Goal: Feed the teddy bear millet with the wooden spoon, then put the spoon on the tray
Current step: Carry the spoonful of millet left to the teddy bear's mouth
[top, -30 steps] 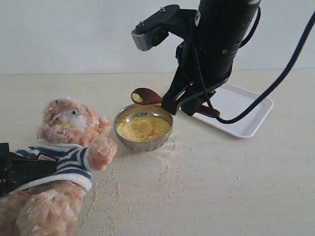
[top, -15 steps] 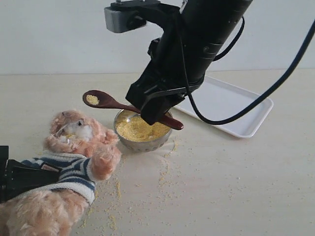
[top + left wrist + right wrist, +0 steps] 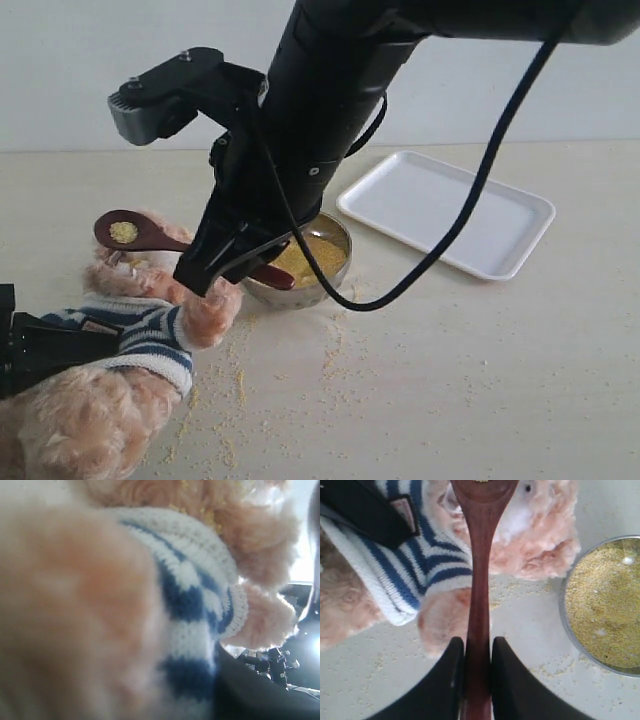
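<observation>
Spoon swung from bowl to bear.
R gripper point(image 3: 238, 262), w/ wooden spoon point(image 3: 150, 236) clamped, travelled left from beside the tray point(image 3: 450, 212), across the steel bowl point(image 3: 322, 268), to above the teddy bear point(image 3: 150, 335). Its millet point(image 3: 123, 231) load ended over bear's face. Bowl got half hidden, tray fully uncovered.

The left is blocked by the bear point(image 3: 120, 330), the spoon point(image 3: 140, 235) and the right arm point(image 3: 320, 100); the bowl point(image 3: 320, 285) is overhung. Free passage is offered by the open table point(image 3: 480, 380) before the tray point(image 3: 450, 210).
</observation>
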Motion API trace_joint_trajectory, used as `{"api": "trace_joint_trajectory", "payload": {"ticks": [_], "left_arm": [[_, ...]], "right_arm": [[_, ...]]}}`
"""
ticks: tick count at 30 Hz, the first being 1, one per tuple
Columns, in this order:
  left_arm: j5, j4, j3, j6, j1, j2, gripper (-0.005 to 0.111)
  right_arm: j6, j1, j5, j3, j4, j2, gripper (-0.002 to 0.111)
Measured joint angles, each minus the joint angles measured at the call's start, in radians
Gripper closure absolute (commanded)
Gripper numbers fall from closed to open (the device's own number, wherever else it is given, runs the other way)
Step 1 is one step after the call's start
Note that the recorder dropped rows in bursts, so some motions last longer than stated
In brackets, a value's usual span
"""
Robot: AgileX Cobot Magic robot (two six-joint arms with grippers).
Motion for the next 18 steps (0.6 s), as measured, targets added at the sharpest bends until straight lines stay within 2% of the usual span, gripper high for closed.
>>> {"api": "trace_joint_trajectory", "payload": {"ticks": [11, 18], "left_arm": [[0.017, 0.0, -0.001, 0.0, 0.0, 0.0, 0.102], [0.023, -0.002, -0.001, 0.0, 0.0, 0.0, 0.102]], "right_arm": [[0.021, 0.018, -0.105, 0.0, -0.114, 0.054, 0.108], [0.044, 0.123, -0.111, 0.0, -0.375, 0.054, 0.108]]}}
